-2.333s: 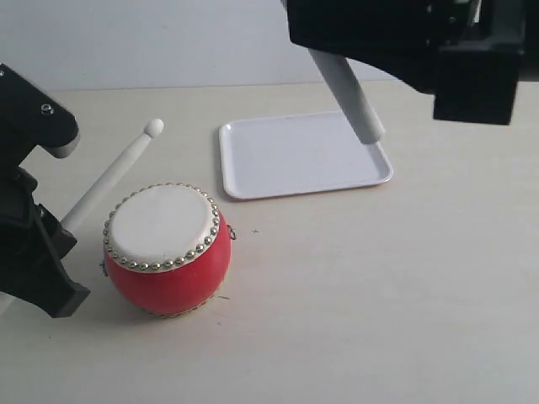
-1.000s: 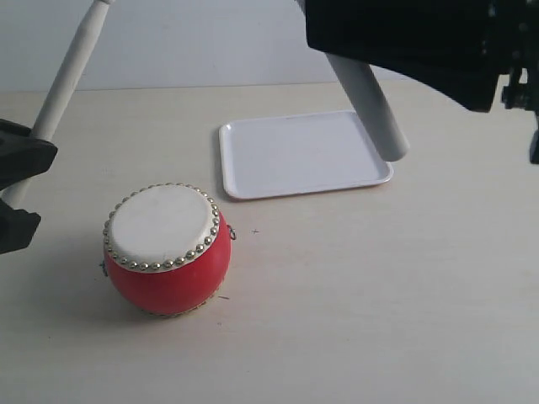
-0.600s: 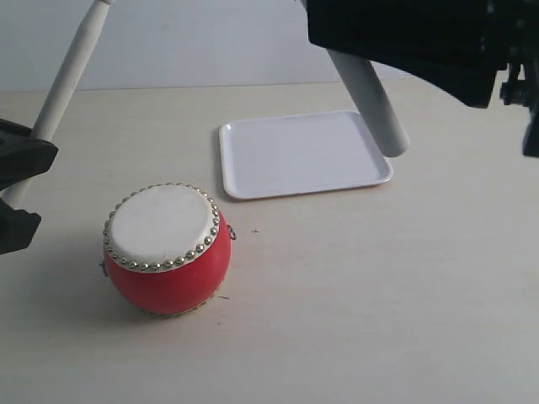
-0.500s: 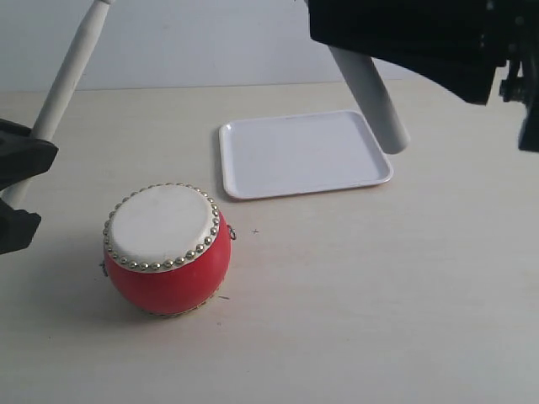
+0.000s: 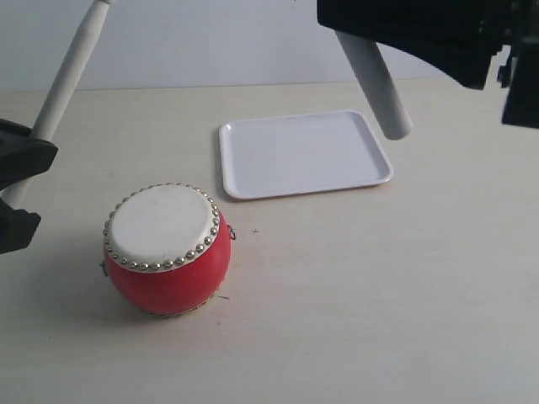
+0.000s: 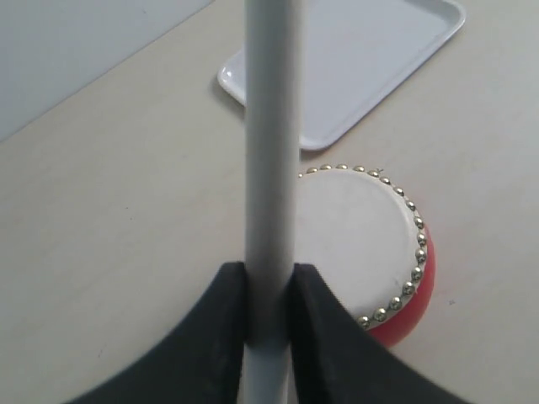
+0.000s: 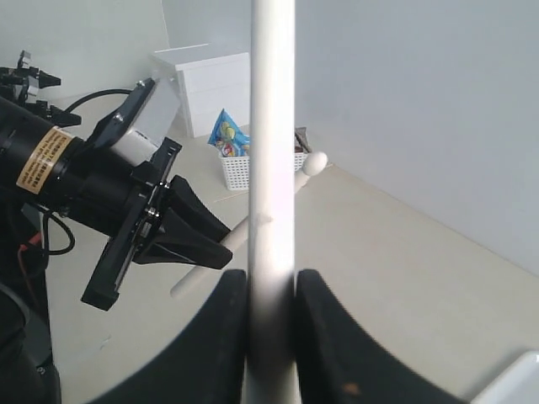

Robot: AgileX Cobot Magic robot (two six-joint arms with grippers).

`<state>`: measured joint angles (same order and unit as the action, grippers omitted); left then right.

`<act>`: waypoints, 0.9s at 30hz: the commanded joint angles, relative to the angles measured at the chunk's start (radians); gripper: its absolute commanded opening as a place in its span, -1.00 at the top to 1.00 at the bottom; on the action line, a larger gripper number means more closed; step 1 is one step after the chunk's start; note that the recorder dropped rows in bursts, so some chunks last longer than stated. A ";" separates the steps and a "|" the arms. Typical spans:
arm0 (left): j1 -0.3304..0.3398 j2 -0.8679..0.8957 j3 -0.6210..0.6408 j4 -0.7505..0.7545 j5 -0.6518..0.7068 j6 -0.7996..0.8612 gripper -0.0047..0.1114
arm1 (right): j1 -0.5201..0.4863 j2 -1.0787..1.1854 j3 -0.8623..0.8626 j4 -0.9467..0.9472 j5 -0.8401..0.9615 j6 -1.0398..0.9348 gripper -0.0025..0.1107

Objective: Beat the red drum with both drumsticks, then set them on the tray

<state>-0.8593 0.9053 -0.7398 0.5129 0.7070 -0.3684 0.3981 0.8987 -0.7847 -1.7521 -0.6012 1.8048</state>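
The left tool (image 6: 269,290) was clamped on the left drumstick (image 5: 71,74), which slanted toward the upper left of the frame, apart from the red drum (image 5: 166,252) standing at lower left on the tabletop (image 5: 379,286). The right tool (image 7: 271,295) gripped the right drumstick (image 5: 376,84) at upper right, its lower end by the upper right corner of the tray (image 5: 295,160).

The table (image 5: 379,278) lies bare in front of and to the right of the drum (image 5: 167,251), and an open strip runs between the drum and the tray (image 5: 303,154). The right stick (image 5: 373,84) slants down, its end in the air just beside the tray's right rim. The left stick (image 5: 69,71) rises steeply over the table's left side, apart from the drum.
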 commanded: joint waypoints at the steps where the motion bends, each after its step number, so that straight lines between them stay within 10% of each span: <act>1: 0.002 0.000 -0.005 0.003 -0.008 -0.004 0.92 | -0.003 -0.001 0.002 0.008 0.027 0.040 0.96; 13: 0.002 0.000 -0.005 0.003 -0.008 -0.004 0.92 | -0.003 -0.001 0.002 0.008 0.053 0.013 0.96; 27: 0.002 0.000 -0.005 0.003 -0.008 -0.005 0.92 | -0.003 0.047 0.097 0.528 0.066 -0.700 0.96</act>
<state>-0.8593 0.9053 -0.7398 0.5129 0.7070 -0.3684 0.3981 0.9271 -0.7289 -1.3575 -0.5587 1.2797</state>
